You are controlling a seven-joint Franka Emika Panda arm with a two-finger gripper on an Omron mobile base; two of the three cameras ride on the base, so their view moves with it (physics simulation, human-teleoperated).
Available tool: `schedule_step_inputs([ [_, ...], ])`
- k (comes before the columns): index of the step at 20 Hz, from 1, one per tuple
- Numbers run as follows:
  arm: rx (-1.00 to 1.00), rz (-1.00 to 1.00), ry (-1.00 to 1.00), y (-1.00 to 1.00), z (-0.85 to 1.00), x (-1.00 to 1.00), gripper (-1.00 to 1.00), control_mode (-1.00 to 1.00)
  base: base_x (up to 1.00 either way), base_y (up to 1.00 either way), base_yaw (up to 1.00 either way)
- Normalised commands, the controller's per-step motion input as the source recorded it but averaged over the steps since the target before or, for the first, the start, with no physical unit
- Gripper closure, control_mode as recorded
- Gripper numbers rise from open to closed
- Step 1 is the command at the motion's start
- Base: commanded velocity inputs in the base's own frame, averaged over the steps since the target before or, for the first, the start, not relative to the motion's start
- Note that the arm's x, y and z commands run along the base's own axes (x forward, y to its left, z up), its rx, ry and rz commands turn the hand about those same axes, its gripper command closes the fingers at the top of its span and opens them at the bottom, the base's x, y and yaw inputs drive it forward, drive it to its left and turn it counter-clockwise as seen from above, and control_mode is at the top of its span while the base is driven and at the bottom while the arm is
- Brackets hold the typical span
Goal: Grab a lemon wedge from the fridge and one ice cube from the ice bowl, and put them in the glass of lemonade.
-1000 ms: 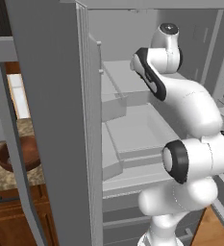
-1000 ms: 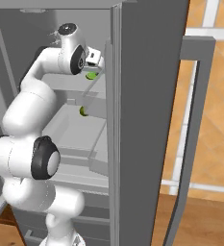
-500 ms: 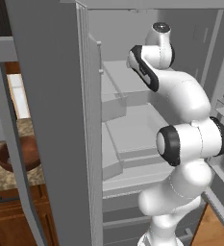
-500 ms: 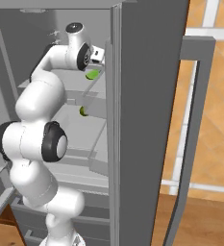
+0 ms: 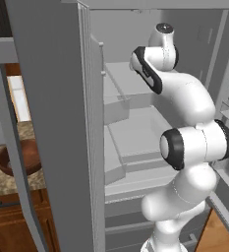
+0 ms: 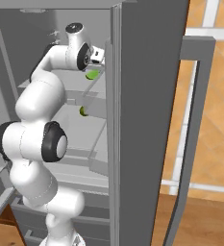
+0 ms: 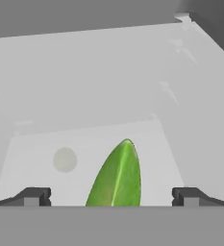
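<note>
While my gripper (image 7: 111, 197) stands spread wide with nothing in it, its two tips at the lower left and lower right of the hand view, the lemon wedge (image 7: 117, 177) lies on the fridge (image 6: 147, 96) shelf right between them, bottom centre of the frame. Its long axis runs away from me, leaning slightly toward upper right, roughly crosswise to my closing line. I judge that suits a straight advance, then closing across its narrow width.
</note>
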Motion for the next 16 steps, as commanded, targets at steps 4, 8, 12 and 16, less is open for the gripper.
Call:
schedule_step_inputs([
  [4, 0.00, -0.05, 0.00, 0.00, 0.00, -0.09, -1.00, -1.00, 0.00, 0.00, 0.00],
  [8, 0.00, -0.09, 0.00, 0.00, 0.00, -0.12, -1.00, -1.00, 0.00, 0.00, 0.00],
  [12, 0.00, -0.06, 0.00, 0.00, -0.15, 0.07, -1.00, -1.00, 0.00, 0.00, 0.00],
  [16, 0.00, -0.04, 0.00, 0.00, -0.42, 0.12, -1.00, -1.00, 0.00, 0.00, 0.00],
])
